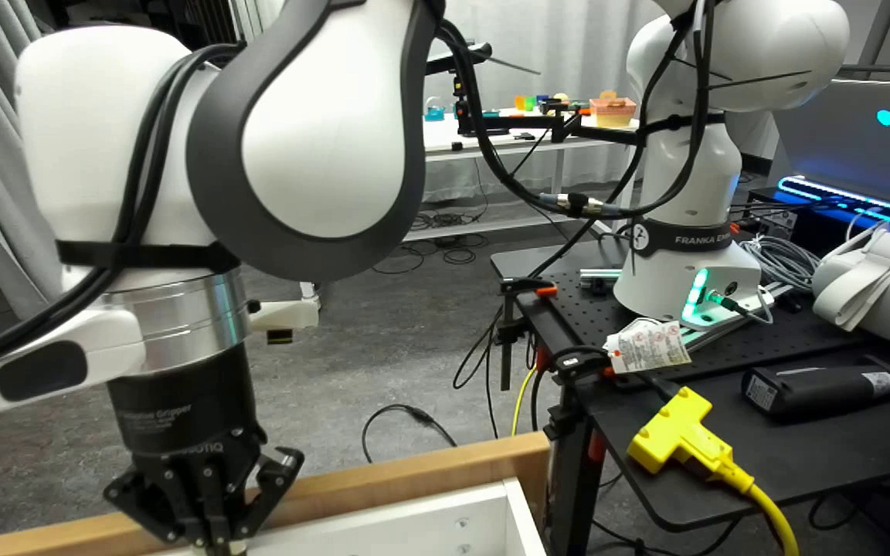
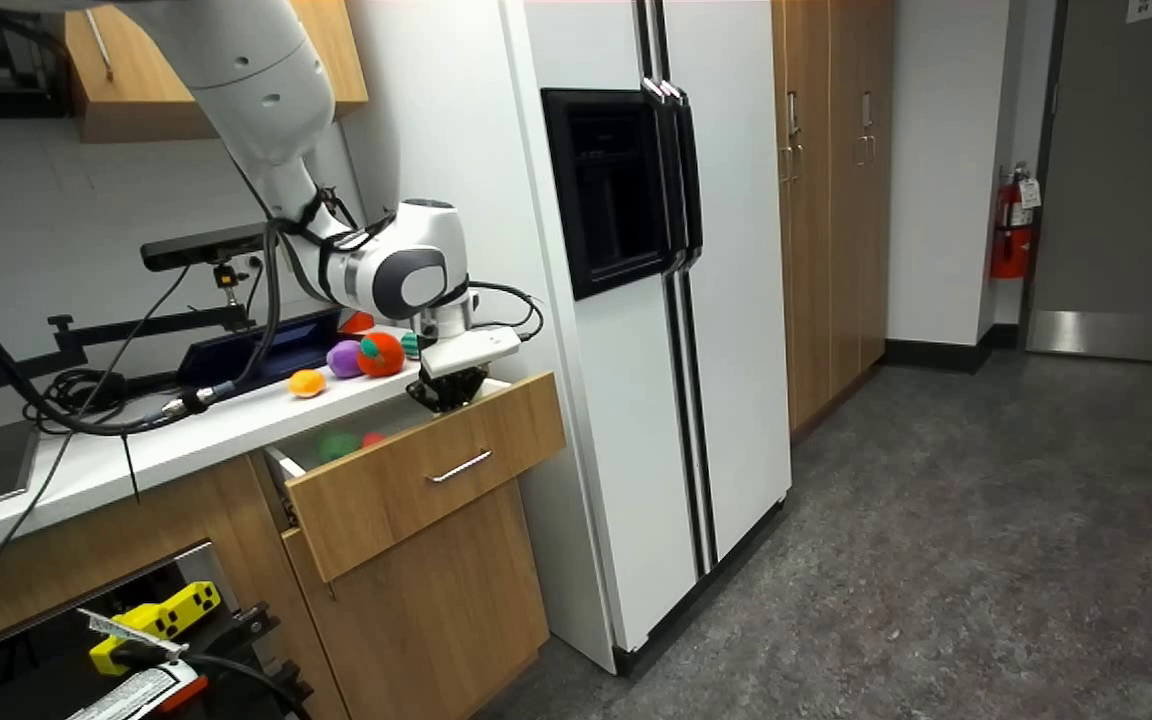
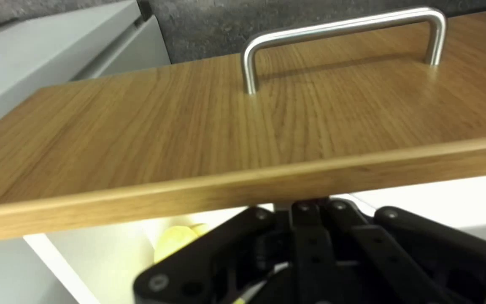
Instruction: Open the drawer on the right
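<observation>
The drawer stands pulled out from the cabinet. Its wood front has a metal bar handle. Its pale wood rim and white inner wall show in an exterior view. In the wrist view the drawer front and handle fill the upper half. My gripper points down into the drawer, just behind the front panel. It also shows in an exterior view and in the wrist view. Its fingers are together with nothing seen between them. The rim hides the very fingertips in the wrist view.
Inside the drawer lie a green thing, a red thing and a yellow thing. Toy fruits, one a red ball, sit on the white counter. A white fridge stands beside the drawer.
</observation>
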Controlling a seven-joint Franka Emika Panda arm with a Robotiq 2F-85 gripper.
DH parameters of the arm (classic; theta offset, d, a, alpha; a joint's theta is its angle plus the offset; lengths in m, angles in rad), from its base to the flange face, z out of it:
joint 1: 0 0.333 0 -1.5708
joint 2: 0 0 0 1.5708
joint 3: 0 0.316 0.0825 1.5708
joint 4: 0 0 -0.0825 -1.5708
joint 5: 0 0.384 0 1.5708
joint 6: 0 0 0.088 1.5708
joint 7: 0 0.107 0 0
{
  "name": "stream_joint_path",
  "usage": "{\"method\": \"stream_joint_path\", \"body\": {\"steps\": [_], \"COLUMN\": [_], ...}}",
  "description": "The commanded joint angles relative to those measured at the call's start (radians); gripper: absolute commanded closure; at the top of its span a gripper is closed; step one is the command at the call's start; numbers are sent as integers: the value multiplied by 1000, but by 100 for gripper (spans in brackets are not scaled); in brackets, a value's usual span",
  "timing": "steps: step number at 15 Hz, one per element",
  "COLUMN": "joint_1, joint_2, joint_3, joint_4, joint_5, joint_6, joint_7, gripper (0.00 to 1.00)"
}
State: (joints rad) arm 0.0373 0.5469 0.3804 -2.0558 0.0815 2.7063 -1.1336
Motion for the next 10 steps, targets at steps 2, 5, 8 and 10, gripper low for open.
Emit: {"method": "stream_joint_path", "body": {"steps": [2,5,8,10], "joint_1": [28,-28,-89,-131], "joint_2": [-154,-241,-347,-410], "joint_3": [-116,-124,-151,-168], "joint_4": [-155,-225,-301,-351], "joint_5": [-117,-105,-73,-42], "joint_6": [-23,-41,-51,-53], "joint_7": [117,107,62,27], "gripper": [100,100,100,100]}}
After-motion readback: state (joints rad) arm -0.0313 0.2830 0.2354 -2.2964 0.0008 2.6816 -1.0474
